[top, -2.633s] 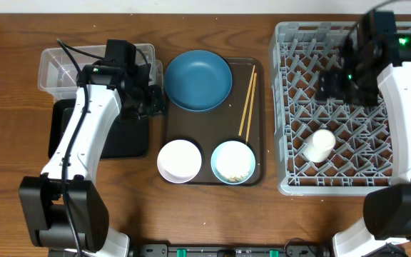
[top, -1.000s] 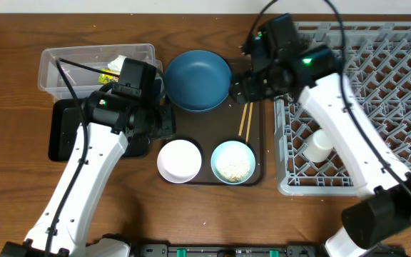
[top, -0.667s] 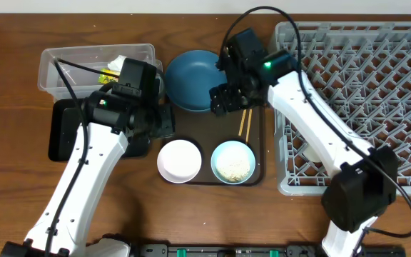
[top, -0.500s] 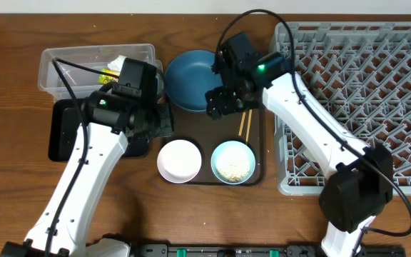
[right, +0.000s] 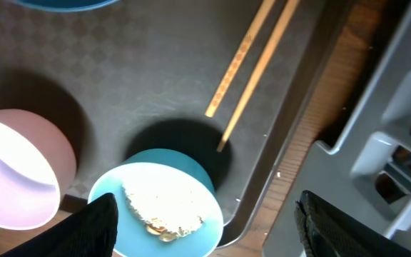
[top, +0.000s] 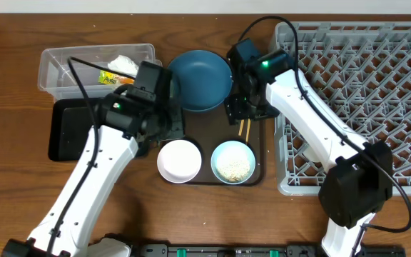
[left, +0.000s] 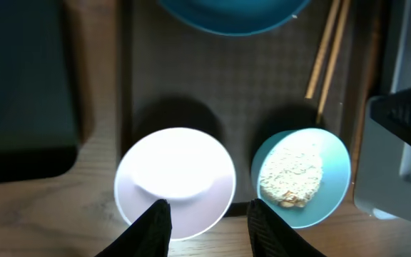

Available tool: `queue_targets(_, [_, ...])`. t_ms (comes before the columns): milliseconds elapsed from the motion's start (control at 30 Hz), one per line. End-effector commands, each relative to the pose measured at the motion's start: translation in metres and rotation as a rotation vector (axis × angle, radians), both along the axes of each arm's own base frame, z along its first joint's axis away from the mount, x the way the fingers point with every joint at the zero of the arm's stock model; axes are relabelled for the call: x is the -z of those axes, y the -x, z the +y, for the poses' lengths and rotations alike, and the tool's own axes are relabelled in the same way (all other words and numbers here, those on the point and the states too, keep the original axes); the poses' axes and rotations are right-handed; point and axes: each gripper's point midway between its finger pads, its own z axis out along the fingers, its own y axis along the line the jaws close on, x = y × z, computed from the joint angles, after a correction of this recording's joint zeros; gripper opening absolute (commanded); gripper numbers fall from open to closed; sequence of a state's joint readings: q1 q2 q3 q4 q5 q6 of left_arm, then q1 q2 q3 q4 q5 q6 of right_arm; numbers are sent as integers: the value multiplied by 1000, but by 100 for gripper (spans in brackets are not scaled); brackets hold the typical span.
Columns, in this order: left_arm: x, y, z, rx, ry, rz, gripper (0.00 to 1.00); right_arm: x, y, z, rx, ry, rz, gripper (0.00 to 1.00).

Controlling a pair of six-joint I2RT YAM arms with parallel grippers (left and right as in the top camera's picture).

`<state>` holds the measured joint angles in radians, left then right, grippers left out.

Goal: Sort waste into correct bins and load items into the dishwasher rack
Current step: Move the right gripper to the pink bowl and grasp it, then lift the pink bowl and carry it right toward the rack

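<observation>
My left gripper (top: pixel 168 127) is open and empty high above the serving tray, behind the white bowl (left: pixel 175 178). My right gripper (top: pixel 241 111) is wide open and empty above the chopsticks, behind the pale blue bowl (right: pixel 163 207), which holds rice-like grains (left: pixel 291 175). The two chopsticks (right: pixel 252 64) lie beside the dark blue plate (top: pixel 198 78), partly under my right arm. The tissue (top: pixel 123 64) and wrapper (top: pixel 109 77) lie in the clear tub (top: pixel 63 68). The black tray (top: pixel 70 128) sits in front of it. The grey rack (top: pixel 362 93) is at the right. The cup is hidden.
The bowls, plate and chopsticks all rest on a dark brown serving tray (top: pixel 205 125) between the bins and the rack. The rack's near wall (right: pixel 398 107) stands close to the right of my right gripper. Bare wooden table (top: pixel 191 214) lies along the front.
My right arm has swung left from over the rack to above the serving tray. My left arm has moved right from the tub towards the white bowl. The cup seen in the rack is now covered.
</observation>
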<state>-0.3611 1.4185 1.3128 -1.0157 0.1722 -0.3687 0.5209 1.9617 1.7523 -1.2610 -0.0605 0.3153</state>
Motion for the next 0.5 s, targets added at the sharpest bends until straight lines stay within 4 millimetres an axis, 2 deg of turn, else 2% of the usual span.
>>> queue_targets(0, [2, 0, -6, 8, -11, -5, 38, 4, -4, -3, 27, 17, -4, 78])
queue_targets(267, [13, 2, -12, 11, -9, -3, 38, 3, -6, -1, 30, -5, -5, 78])
queue_targets(467, [21, 3, -10, -4, -20, 15, 38, 1, -4, 27, -21, -88, -19, 76])
